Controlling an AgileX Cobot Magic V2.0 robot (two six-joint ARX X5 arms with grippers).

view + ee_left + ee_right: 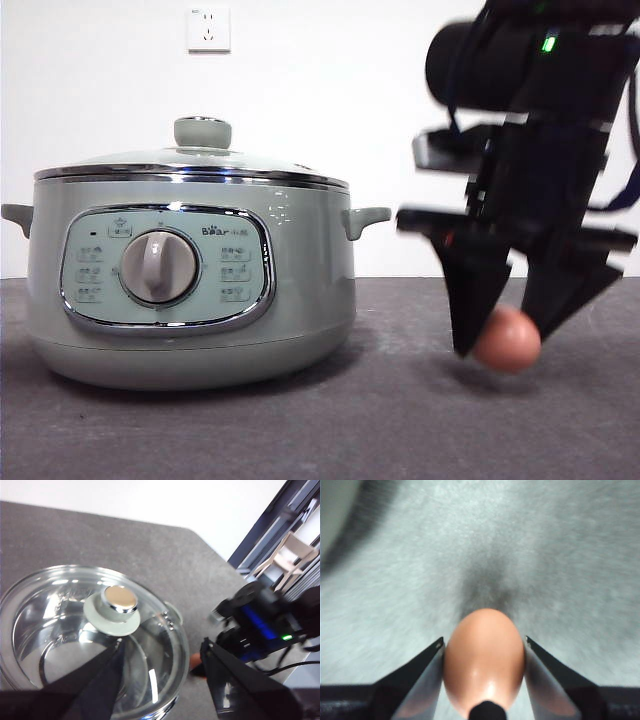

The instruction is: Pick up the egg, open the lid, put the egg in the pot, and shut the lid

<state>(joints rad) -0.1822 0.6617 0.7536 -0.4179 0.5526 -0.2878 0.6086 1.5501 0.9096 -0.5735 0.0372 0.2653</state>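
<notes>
I see the egg (484, 660) clamped between my right end effector (484, 652) jaws, just above the bench (300, 430); left end effector (160, 665) gapes over the lid (95, 630).

Front view: the right gripper (512, 335) is motion-smeared, and its near jaw hides one side of the egg (509, 340), so I can't confirm contact from here. Pot (190, 290) panel labels too small for me to read; its far handle is clipped by the frame edge. Left wrist view: the lid (95, 635) is cut off at the edge, and the other arm is a dark blur covering nearly all of the egg.
</notes>
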